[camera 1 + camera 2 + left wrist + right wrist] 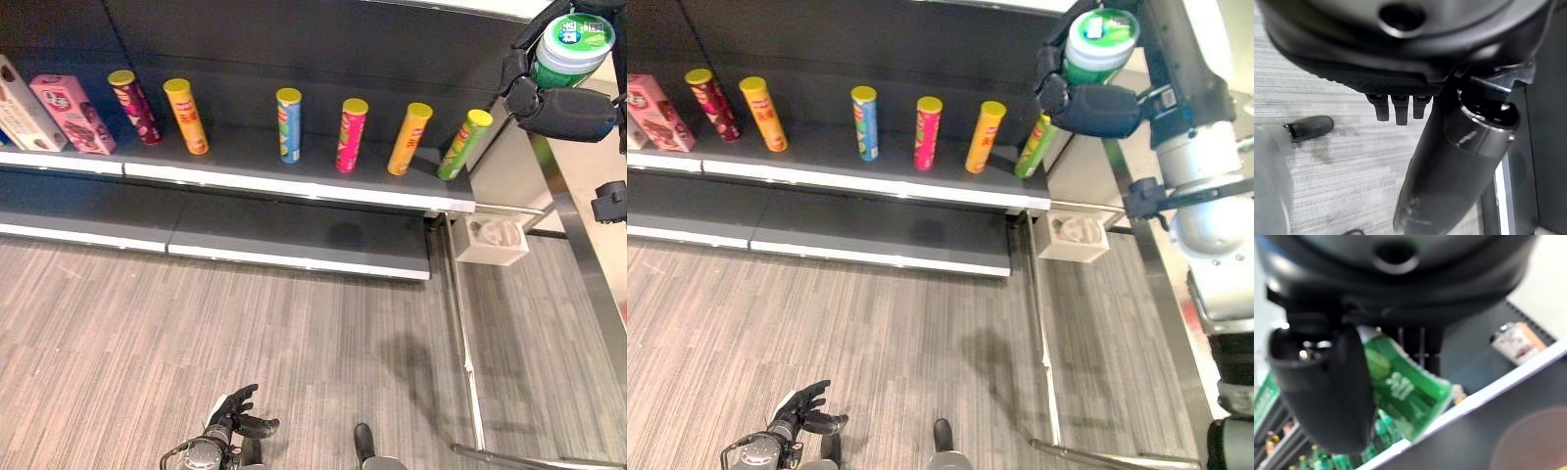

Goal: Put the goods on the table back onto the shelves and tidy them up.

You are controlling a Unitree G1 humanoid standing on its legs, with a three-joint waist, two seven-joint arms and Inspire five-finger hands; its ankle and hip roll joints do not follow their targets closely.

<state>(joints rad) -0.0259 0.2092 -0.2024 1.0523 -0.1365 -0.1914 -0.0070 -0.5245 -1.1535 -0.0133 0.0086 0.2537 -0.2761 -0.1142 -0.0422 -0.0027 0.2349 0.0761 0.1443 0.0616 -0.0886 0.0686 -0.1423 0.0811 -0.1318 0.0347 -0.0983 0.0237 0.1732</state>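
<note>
right hand (pixel 1087 106) is gripping green can (pixel 1099 44) high beside shelf (pixel 872 166) | left hand (pixel 798 409) is hanging relaxed | risk: can is slipping if the grip loosens

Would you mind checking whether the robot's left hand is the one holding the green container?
No, the green container sits in the curled fingers of the right hand raised by the shelf's end, while the left hand hangs low over the floor.

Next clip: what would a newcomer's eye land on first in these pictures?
Probably the right hand, raised high at the shelf's right end and curled round a green canister with a white lid. Next, the row of colourful tall tubes standing spaced out along the dark upper shelf, with pink boxes at its left end. The left hand hangs low over the wood-look floor, fingers relaxed.
</note>
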